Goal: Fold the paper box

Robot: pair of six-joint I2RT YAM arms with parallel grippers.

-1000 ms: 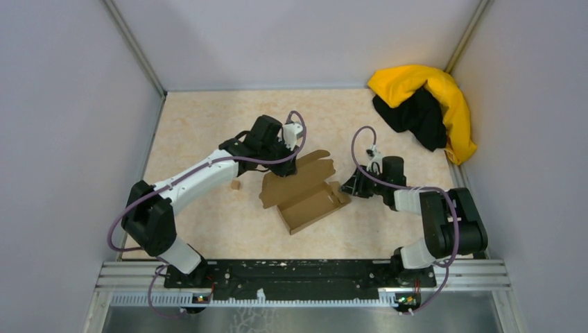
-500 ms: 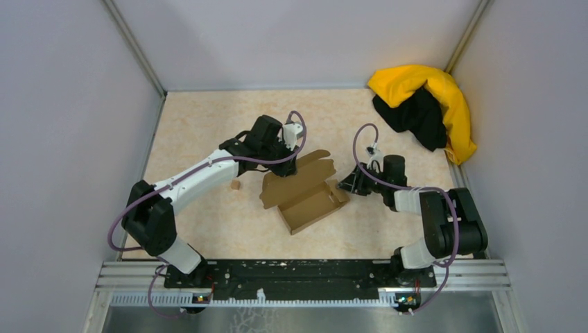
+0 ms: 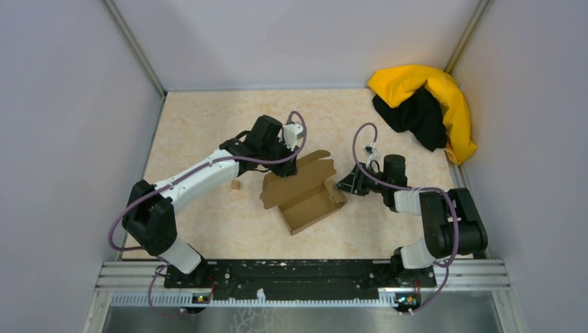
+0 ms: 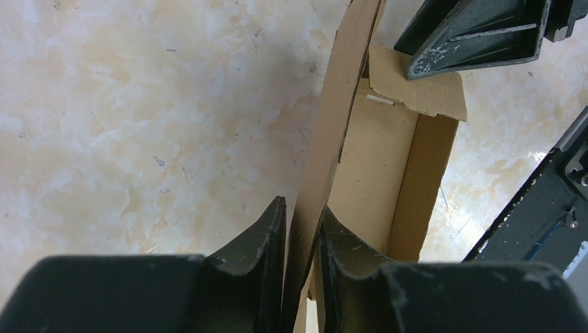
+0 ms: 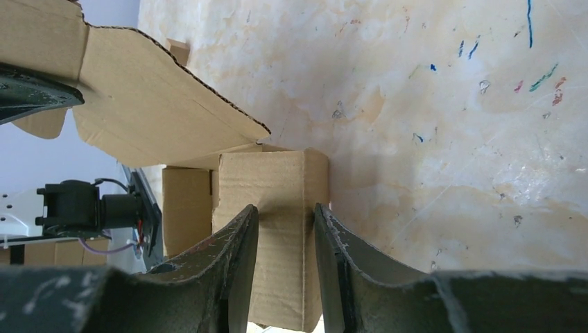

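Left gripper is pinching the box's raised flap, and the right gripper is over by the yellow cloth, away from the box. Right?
Not quite. The left gripper does pinch the raised flap of the box, but the right gripper is not by the yellow cloth: it is at the box's right end, its fingers against the end wall. The top view shows this.

We can read no text, label, brand or number in any view. The paper box (image 3: 305, 194) shows only plain brown faces. At the upper right of the right wrist view, small coloured pen strokes (image 5: 544, 76) on the table (image 5: 451, 139) form no letters.
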